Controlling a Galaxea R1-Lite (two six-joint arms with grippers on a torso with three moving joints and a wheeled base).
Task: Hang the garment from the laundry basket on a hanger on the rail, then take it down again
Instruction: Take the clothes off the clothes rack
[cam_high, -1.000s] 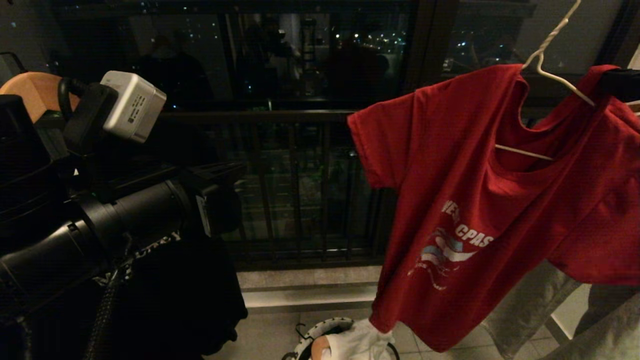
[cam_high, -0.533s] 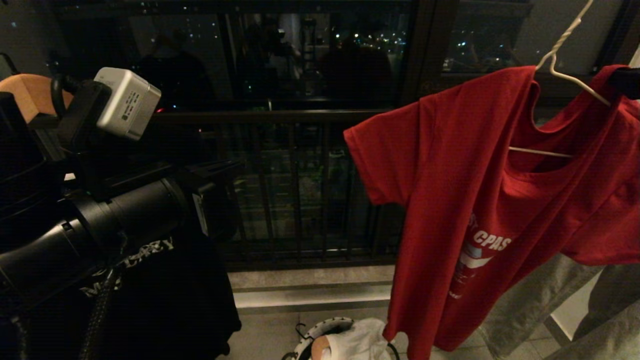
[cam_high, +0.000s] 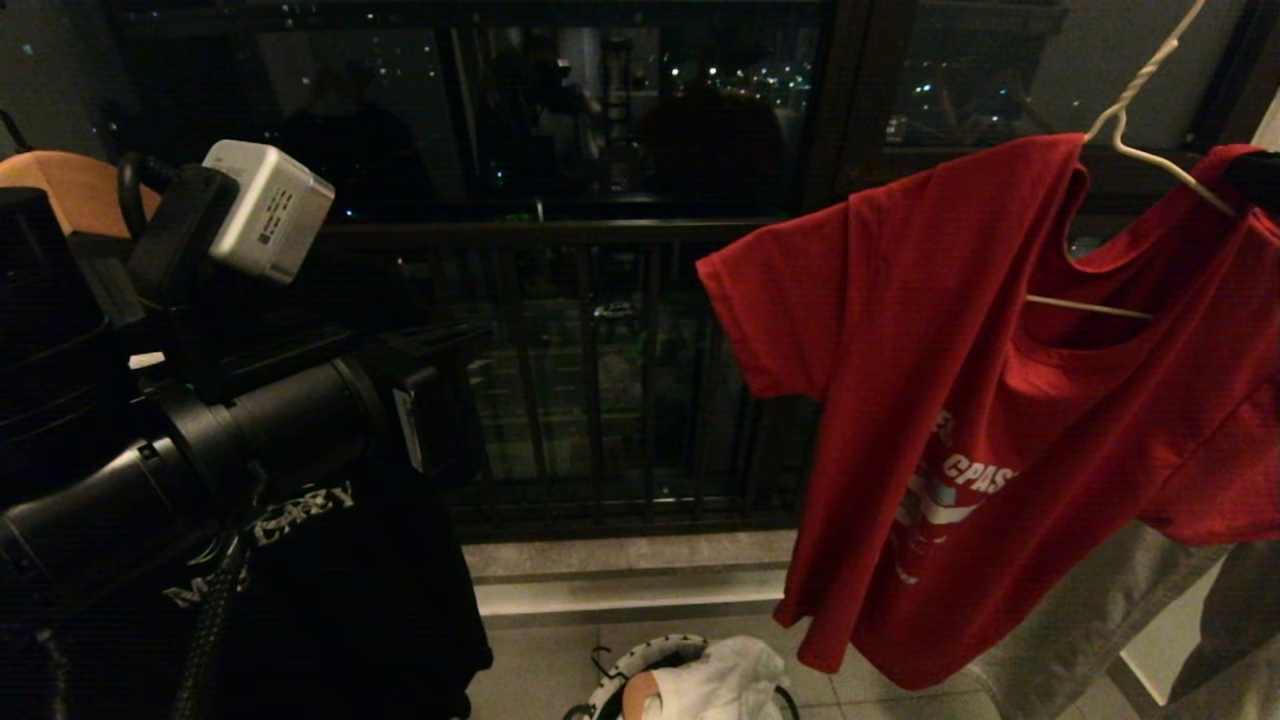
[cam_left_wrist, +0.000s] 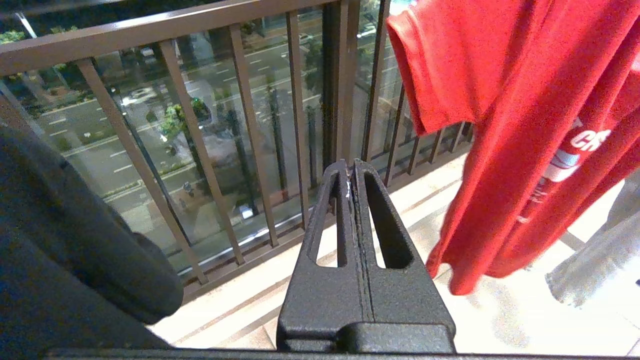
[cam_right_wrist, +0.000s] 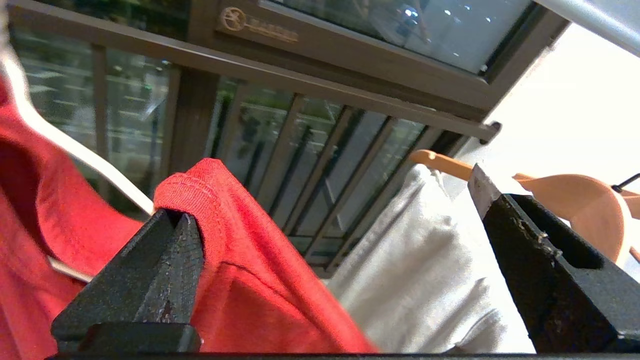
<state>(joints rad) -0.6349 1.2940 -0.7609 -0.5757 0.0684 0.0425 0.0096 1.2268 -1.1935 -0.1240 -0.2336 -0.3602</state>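
**A:** Balcony, night: where does the garment (cam_high: 1000, 400) hang?

**B:** On the thin white hanger (cam_high: 1150, 160), to the robot's right, in front of the dark balcony railing (cam_left_wrist: 210, 150). The laundry basket (cam_high: 640, 670) sits on the floor below and to its left, a white cloth (cam_high: 725, 680) in it. The rail itself is mostly out of view.

**A:** How does it lie on the wire?

**B:** Crooked. The long axis runs collar to hem, roughly straight down, hem toward the floor. The printed chest faces the robot, turned partly away. The shoulder line slopes, and the cloth on the right shoulder is bunched up rather than spread.

**A:** And the claws?

**B:** The right gripper (cam_right_wrist: 330, 235) stands wide, nothing clamped; one finger touches a red fold at the shirt's right shoulder, the other is well clear, near a wooden hanger (cam_right_wrist: 575, 200) and pale cloth. The left gripper (cam_left_wrist: 352, 175) is closed and empty, pointing at the railing, apart from the shirt.

**A:** How would the shirt handle?

**B:** Likely light, soft and limp; it should swing and fold at a touch. Thin wire may let it slide. The shoulder seam or collar edge looks the surest hold; the hanger's twisted neck suits lifting the whole thing.
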